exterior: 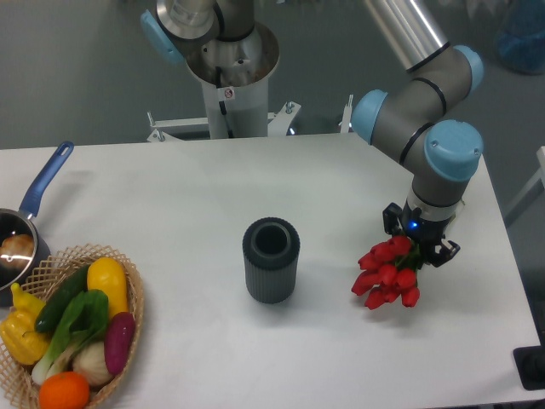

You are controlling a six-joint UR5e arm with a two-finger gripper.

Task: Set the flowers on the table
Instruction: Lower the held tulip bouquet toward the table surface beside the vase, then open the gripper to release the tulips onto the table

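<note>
The flowers (388,274), a tight bunch of red tulip heads, hang directly under the end effector (419,247), low over the white desk (341,183); its fingers hold them. Well to its left stands a ribbed grey vase (272,260), hollow-topped. Farther left, a wicker basket (132,298) holds vegetables.

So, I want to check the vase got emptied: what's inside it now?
The vase shows only a dark hollow through its open top; no stems or leaves stick out. Its bottom is in shadow, unseen. The flowers are at the gripper, off to the side.
</note>
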